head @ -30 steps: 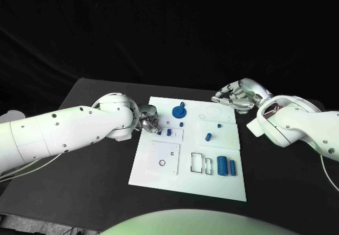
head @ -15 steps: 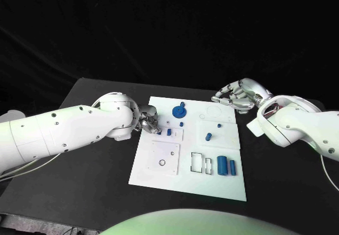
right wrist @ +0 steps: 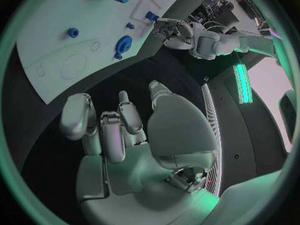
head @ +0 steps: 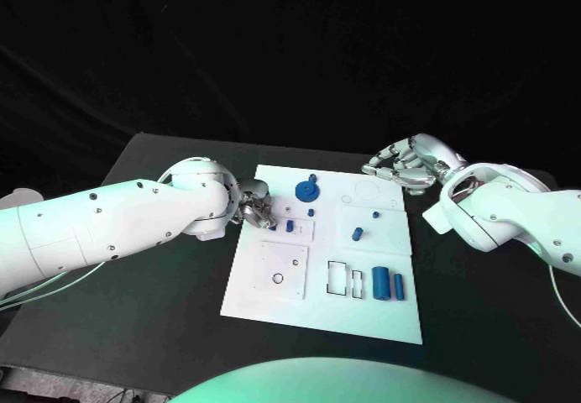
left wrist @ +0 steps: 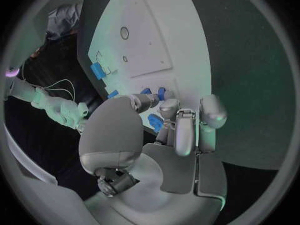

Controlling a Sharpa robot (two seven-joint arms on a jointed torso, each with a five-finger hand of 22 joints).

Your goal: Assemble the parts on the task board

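Blue plastic, small oblong part (head: pixel 290 226), one of a pair with a second small blue piece (head: pixel 274 226) just beside it; both lie on the left half of the white rectangular task board (head: pixel 317 317), at about 9 o'clock from the board's centre. Long axis of the oblong part: roughly 12 to 6 o'clock in the head view. Surface plain, matt, no markings legible

Position relative to hands: the part sits just beside the fingertips of the silver many-fingered left hand (head: pixel 254 210), at about 4 o'clock from that hand. The left wrist view shows the same hand (left wrist: pixel 169 130) with fingers reaching down over small blue pieces (left wrist: pixel 155 121) on the board; whether a fingertip touches or pinches one cannot be told. Fingers drawn fairly close together, not spread

Silver right hand (head: pixel 405 168): well apart from the part, off the board's far right corner at about 2 o'clock from board centre; fingers curled inward with nothing in them, as the right wrist view (right wrist: pixel 119 130) confirms. Judgement: the left hand is much the nearer, so the coming move is likely its own

Other board items: blue round knobbed disc (head: pixel 309 192) at 12 o'clock; blue peg (head: pixel 358 235) near centre; two blue cylinders (head: pixel 388 285) at 5 o'clock, lying lengthwise side by side
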